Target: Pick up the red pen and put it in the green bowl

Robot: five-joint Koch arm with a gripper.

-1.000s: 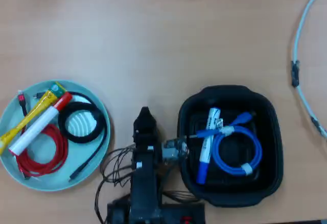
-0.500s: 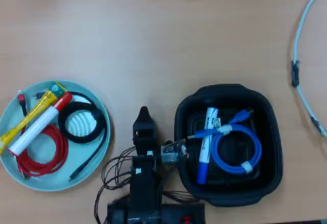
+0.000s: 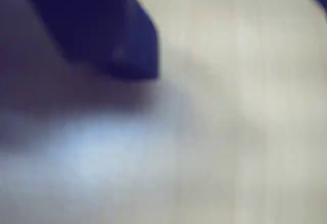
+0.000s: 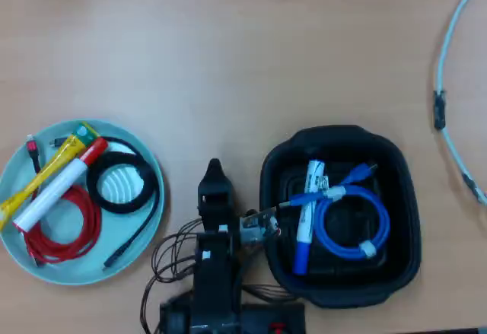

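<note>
Pincer [image 4: 214, 170] low over bare table [image 4: 243, 52], pointing up-frame in the overhead view, between bowl and tray, touching neither; only one dark tip visible, so gap between jaws impossible to tell. Wrist view blurred: a dark blue shape over pale surface, nothing more readable. Left of it, green bowl [image 4: 144, 220] holding the red pen [image 4: 61, 186], lying diagonally, cap up-right, beside a yellow stick [image 4: 42, 176], red cable [image 4: 65, 231] and black cable [image 4: 122, 186]. Right, black tray [image 4: 403, 197] with blue-capped marker [image 4: 307, 220] and blue cable [image 4: 350, 224].
</note>
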